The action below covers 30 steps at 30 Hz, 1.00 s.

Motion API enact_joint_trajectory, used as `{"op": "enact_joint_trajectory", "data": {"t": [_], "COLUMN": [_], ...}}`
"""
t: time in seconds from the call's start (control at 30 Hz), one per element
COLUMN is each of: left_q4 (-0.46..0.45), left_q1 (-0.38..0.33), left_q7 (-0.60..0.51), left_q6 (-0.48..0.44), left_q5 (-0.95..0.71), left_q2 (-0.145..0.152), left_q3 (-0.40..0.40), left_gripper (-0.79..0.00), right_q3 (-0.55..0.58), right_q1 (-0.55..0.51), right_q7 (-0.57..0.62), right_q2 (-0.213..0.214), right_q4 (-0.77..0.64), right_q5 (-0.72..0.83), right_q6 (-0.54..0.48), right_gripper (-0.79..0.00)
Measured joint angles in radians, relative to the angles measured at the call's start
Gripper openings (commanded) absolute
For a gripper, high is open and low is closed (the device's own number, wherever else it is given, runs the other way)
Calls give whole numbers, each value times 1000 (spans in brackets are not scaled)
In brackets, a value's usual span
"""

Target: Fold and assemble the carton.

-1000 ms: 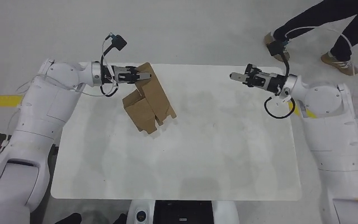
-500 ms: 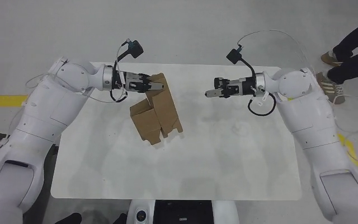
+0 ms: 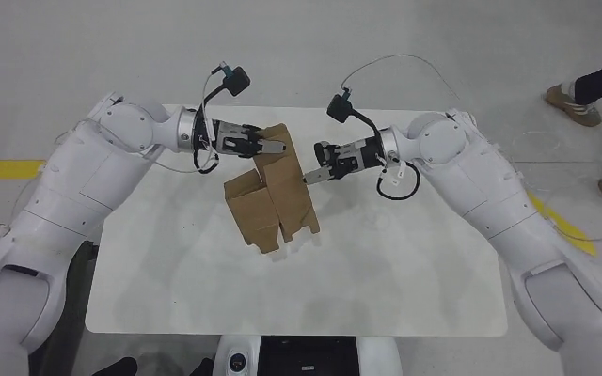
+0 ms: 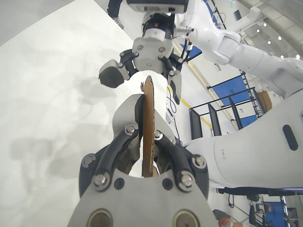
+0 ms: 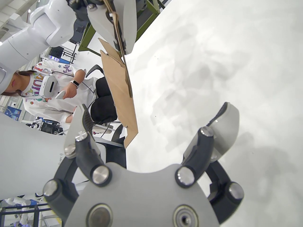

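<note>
**A:** What holds the brown corrugated cardboard carton (image 3: 273, 193)?

**B:** The left gripper (image 3: 273, 148). Its fingers are closed on the far edge of one panel, and the sheet passes edge-on between the pads. The carton is only part-folded, with its flaps loose. It hangs from that grip above the middle of the white rounded table (image 3: 404, 282). Whether its lowest flap rests on the surface cannot be told.

**A:** And the right gripper (image 5: 153, 119)?

**B:** Its fingers are spread wide with nothing between them. The tips point at the carton's free edge, just beside it and opposite the left gripper.

**A:** Which step is in hand?

**B:** Probably a second grip, so that the two arms can open the flat panels into a tube.

**A:** How is it done well?

**B:** The open fingers should straddle a single panel edge, not a doubled layer or a loose flap. They should close squarely across the board, away from any crease. The left grip must hold firm, because it has only a narrow margin and a sideways push could pivot the sheet. Corrugated board bends readily along its scores and buckles elsewhere, so the pull should follow the scores.
</note>
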Motion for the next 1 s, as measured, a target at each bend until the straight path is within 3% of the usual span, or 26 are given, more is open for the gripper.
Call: {"op": "enact_joint_trajectory", "data": {"t": [0.27, 0.3, 0.53, 0.57, 0.8, 0.9, 0.93, 1.0], "left_q4": [51, 54, 78, 80, 79, 77, 76, 71], "left_q1": [-24, -25, -19, -19, -12, -8, -6, -4], "left_q7": [0, 0, 3, 1, -4, -3, -3, 1], "left_q6": [0, 0, -3, -1, 4, 3, 3, -1], "left_q5": [-89, -92, -126, -131, -142, -142, -141, -138], "left_q2": [-5, -6, -19, -20, -27, -28, -28, -28], "left_q3": [19, 22, 41, 42, 47, 48, 48, 49], "left_gripper": [-785, -785, -785, -785, -785, -785, -785, -785], "right_q3": [-153, -168, -283, -296, -388, -393, -392, -392], "right_q1": [59, 65, 113, 118, 155, 155, 154, 151], "right_q7": [-87, -95, -154, -161, -219, -227, -227, -228], "right_q2": [-5, -6, -10, -10, -9, -10, -10, -11], "right_q4": [23, 25, 42, 45, 54, 52, 49, 45], "right_q5": [87, 97, 159, 167, 220, 224, 223, 225], "right_q6": [-87, -95, -154, -161, -219, -227, -227, -228], "right_gripper": [-28, -86, -302, -376, -434, -517, -554, -736]}}
